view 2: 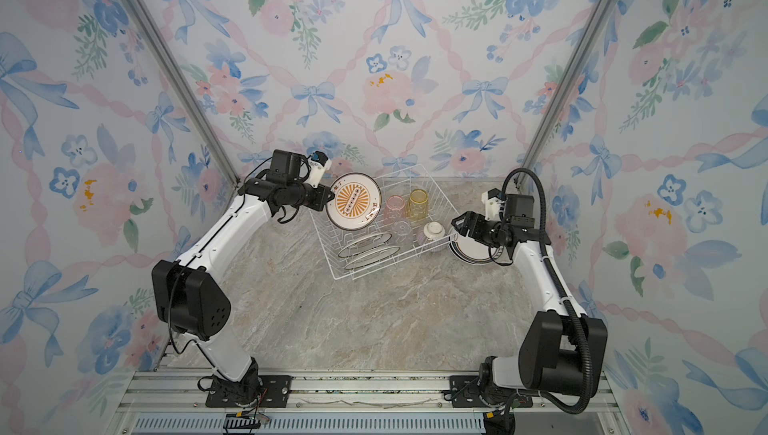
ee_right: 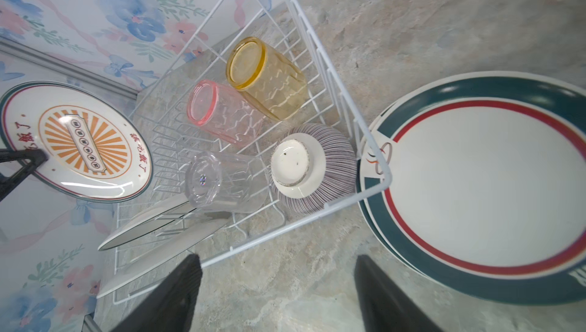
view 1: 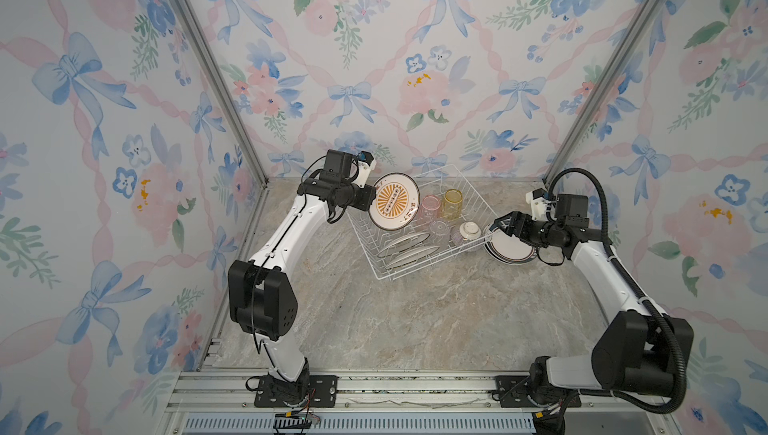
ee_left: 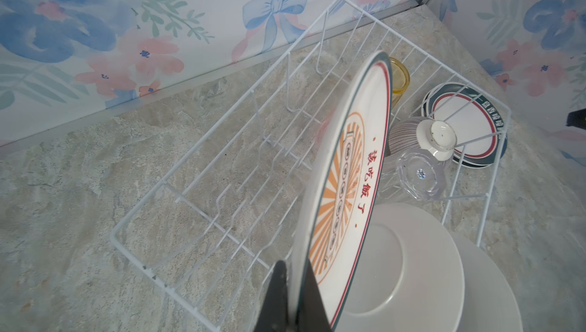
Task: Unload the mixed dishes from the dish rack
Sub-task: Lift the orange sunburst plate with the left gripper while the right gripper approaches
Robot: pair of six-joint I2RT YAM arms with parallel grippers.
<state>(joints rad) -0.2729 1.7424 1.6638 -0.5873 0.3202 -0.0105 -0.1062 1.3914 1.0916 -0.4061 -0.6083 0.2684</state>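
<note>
So left gripper [ee_left: 295, 286] grips sunburst plate [view 1: 394, 202] above dish rack [ee_right: 285, 229] (right gripper [ee_right: 277, 257] wide, empty); nxt prob hand it to right gripper.

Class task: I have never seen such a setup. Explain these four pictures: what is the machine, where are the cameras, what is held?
This is a robot with two arms, each ending in a claw. Two pictures look down on the whole scene; two come from cameras on the wrists. On the tabletop stands a wire dish rack. It holds two plates, a yellow tumbler, a pink tumbler, a clear tumbler and an upturned striped bowl. The left claw is shut on the sunburst plate at its rim, held above the rack. The right claw is open and empty, near the stacked plates beside the rack.
</note>
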